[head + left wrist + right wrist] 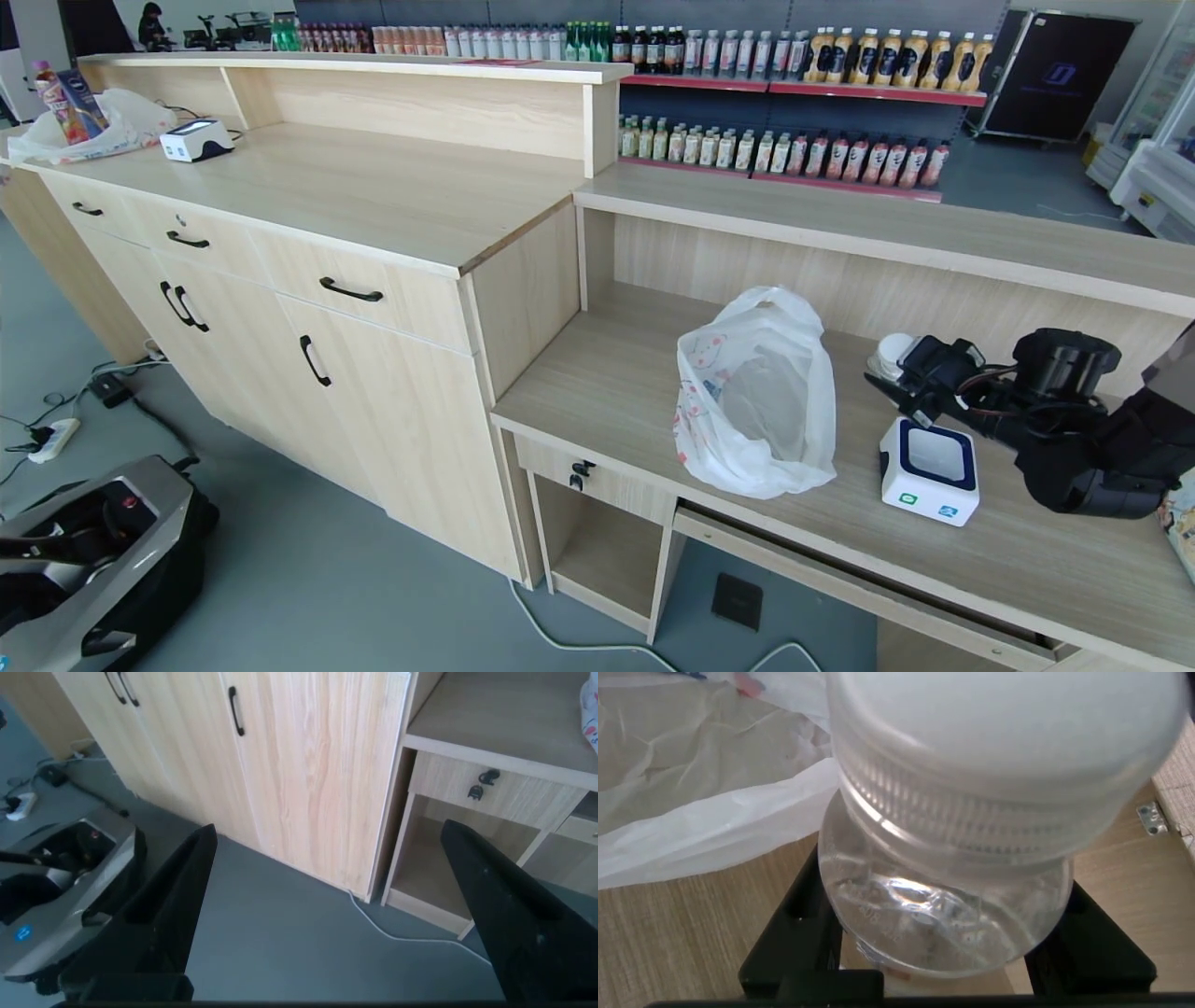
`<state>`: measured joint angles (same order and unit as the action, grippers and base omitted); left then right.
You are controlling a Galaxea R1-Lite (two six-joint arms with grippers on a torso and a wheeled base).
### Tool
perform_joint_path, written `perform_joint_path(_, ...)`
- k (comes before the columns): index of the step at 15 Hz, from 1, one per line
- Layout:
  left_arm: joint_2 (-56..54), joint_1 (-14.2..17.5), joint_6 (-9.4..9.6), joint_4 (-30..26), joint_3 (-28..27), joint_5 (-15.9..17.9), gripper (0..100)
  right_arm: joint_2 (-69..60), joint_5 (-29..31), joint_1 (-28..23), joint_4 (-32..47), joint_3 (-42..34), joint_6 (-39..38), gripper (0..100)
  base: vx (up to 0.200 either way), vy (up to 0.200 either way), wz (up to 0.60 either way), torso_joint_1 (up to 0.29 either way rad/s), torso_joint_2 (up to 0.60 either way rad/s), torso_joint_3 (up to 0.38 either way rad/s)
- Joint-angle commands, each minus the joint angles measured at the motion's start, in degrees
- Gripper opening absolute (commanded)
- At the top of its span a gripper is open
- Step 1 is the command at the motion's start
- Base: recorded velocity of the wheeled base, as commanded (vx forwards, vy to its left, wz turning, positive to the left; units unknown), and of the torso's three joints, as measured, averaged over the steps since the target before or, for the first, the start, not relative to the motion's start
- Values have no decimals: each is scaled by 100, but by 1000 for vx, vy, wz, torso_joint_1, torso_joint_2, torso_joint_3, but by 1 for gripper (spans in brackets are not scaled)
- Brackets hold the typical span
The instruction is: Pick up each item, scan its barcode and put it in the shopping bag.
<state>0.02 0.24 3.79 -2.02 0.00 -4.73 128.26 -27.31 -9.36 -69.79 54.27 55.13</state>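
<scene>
A clear plastic bottle [962, 831] with a white screw cap is held in my right gripper [943, 957], whose black fingers [789, 943] close on its body. In the head view that gripper [910, 378] is over the low desk, just behind the white and blue barcode scanner [929, 471], with the bottle's cap [893, 353] showing beyond it. The white plastic shopping bag [756, 392] stands open on the desk to the gripper's left; its edge [691, 775] lies close to the bottle. My left gripper [327, 831] hangs open and empty high over the grey floor, in front of the cabinets.
The low desk [607, 383] has a raised back ledge and a tall counter [373, 187] on its left. That counter carries a second scanner [194, 140] and a filled bag [84, 126]. A patterned package [1180, 523] lies at the desk's right edge. Cables and a power strip [51, 439] lie on the floor.
</scene>
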Motion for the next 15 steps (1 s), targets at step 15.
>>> perform_joint_path(15,-2,2,-1,0,0,-2,100,-1734,648,-347,1820,444,-846,0,0,0,0,0,0,0)
